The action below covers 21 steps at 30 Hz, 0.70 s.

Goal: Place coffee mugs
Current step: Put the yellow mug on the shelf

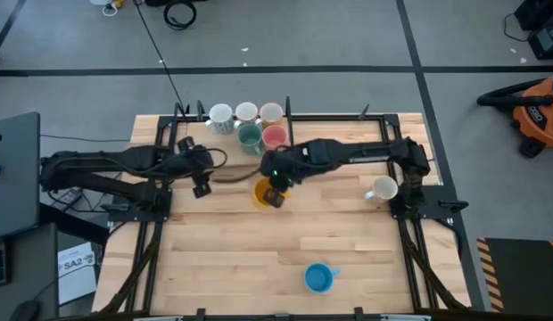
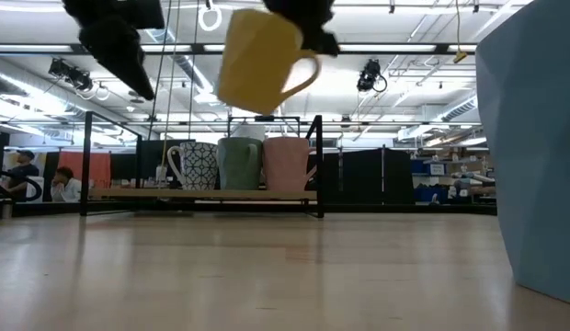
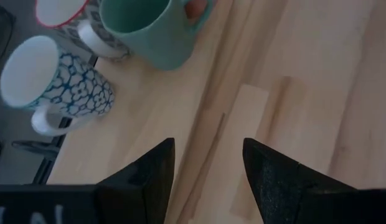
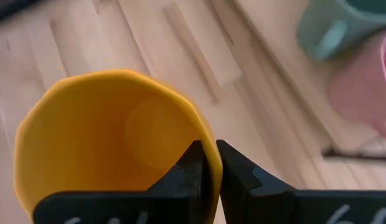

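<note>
I see my dark right arm reaching in from three o'clock toward table centre, its two-finger right gripper (image 1: 275, 194) raised off the surface, fingers (image 4: 193, 168) pinched nearly together. My dark left arm extends from nine o'clock, its left gripper (image 1: 202, 185) partly open, gripping nothing.

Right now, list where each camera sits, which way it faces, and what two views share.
High view: overhead, looking straight down on the table; both arms show.
Low view: at tabletop height, looking level across; the yellow mug hangs lifted.
Left wrist view: past the open left gripper toward the patterned mug.
Right wrist view: past the right gripper, pinching the yellow mug's rim.
Shared: high and right wrist both show the yellow mug.
</note>
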Each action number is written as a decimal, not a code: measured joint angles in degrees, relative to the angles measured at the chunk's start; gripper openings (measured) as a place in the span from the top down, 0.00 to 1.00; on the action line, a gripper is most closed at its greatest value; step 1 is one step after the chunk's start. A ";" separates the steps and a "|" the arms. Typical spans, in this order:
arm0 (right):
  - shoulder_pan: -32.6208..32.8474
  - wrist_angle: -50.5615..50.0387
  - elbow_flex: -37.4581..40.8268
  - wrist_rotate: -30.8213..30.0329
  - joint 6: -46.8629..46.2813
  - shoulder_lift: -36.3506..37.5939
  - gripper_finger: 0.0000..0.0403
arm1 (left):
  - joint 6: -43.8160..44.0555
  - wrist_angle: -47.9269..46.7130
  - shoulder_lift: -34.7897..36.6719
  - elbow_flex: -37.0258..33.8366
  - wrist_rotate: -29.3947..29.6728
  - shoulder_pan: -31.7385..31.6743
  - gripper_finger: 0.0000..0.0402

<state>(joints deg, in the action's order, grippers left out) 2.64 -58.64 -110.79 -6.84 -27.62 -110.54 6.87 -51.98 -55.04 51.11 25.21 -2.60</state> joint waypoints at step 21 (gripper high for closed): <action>-7.16 17.08 20.76 4.95 -1.09 -0.02 0.91 | 1.93 2.43 6.73 0.00 -0.05 1.61 0.51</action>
<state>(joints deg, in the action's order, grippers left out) -4.52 -41.56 -90.03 -1.89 -28.72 -110.56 8.81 -49.55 -48.31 51.11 25.16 -0.99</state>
